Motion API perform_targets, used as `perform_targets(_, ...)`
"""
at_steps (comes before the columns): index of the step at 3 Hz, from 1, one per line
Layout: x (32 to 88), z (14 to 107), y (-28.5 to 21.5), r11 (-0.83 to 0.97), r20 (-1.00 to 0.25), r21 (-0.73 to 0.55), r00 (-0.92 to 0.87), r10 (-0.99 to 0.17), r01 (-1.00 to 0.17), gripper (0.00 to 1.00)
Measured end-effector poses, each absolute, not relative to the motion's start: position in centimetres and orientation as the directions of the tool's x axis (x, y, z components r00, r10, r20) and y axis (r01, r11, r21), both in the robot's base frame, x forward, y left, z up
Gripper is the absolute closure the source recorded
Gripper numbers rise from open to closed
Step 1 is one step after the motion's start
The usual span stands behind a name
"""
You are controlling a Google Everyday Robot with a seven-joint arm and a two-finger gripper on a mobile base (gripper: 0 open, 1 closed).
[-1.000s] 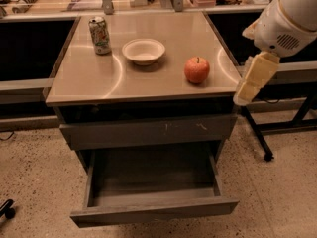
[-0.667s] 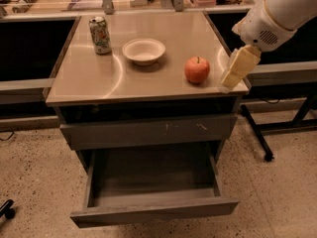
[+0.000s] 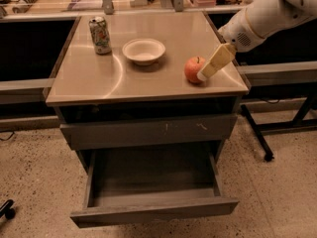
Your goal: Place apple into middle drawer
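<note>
- Down at the front, the middle drawer (image 3: 153, 211) stands pulled well out from the cabinet, its plain dark-grey panel facing the camera and its shallow inside in full view with nothing in it.
- Just above it, the grey drawer front with pale scratch marks (image 3: 148, 132) sits shut under the top's edge.
- Up on the pale cabinet top (image 3: 94, 78), the apple (image 3: 192, 69) stands upright near the front right corner, stem up, well apart from the open drawer below.
- And there is the gripper (image 3: 204, 74), right at the apple: its pale yellow tip comes down at a slant from the upper right and meets the fruit's right side, touching or just about.
- Whether the gripper is open or closed cannot be told from this angle, and the apple rests on the top, not lifted.
- The white arm (image 3: 262, 16) reaches in from the top right corner.
- Further back, the white bowl (image 3: 143, 51) sits near the middle of the top, left of the apple.
- Beyond that, a drinks can (image 3: 100, 35) stands upright by the back left.
</note>
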State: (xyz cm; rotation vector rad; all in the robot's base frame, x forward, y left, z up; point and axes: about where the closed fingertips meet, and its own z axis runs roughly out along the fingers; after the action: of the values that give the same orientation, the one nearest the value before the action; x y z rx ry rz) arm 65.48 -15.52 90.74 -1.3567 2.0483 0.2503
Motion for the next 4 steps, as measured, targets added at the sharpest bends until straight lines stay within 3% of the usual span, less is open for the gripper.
perform_targets(4, 70.8, 84.3, -13.8, 0.467, -0.639, -0.166, -0.266, -0.722, -0.868, 0.00)
